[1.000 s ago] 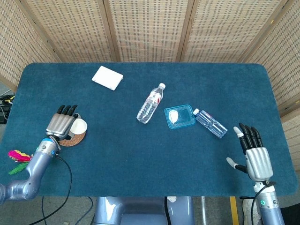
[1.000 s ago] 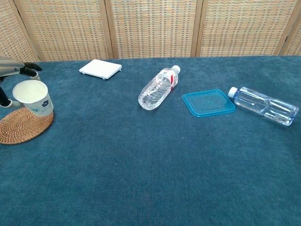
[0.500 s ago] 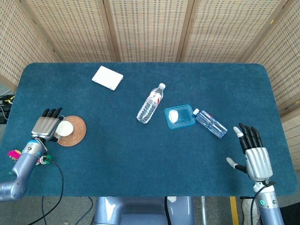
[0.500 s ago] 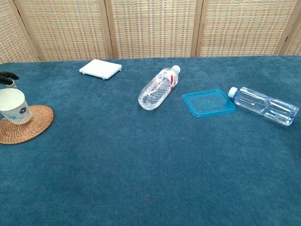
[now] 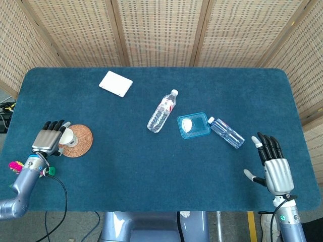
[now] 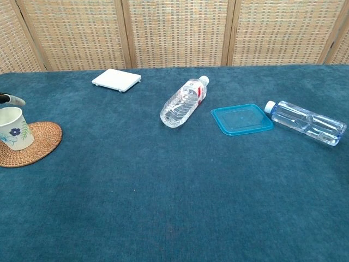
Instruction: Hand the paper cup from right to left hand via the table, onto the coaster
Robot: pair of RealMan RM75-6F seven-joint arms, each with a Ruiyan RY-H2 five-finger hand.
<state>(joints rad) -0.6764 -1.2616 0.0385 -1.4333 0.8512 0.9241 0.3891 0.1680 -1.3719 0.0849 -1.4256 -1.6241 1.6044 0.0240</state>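
Observation:
A white paper cup [image 5: 68, 136] with a blue flower print [image 6: 14, 128] stands on the left part of the round woven coaster [image 5: 82, 142], near the table's left edge. It leans slightly in the chest view, over the coaster [image 6: 38, 144]. My left hand [image 5: 48, 137] is at the cup's left side, opening to let it go; only one dark fingertip [image 6: 11, 99] of it shows in the chest view. My right hand [image 5: 275, 169] hovers over the near right corner of the table, fingers spread, holding nothing.
A clear water bottle [image 5: 162, 112] lies mid-table, with a blue lid [image 5: 193, 125] and a second bottle [image 5: 226, 132] to its right. A white flat box [image 5: 115, 83] sits at the back left. Wicker screens stand behind the blue cloth.
My left hand has drawn back to the left and nearer, taking the cup from the coaster's right part to its left part. The right hand has not moved.

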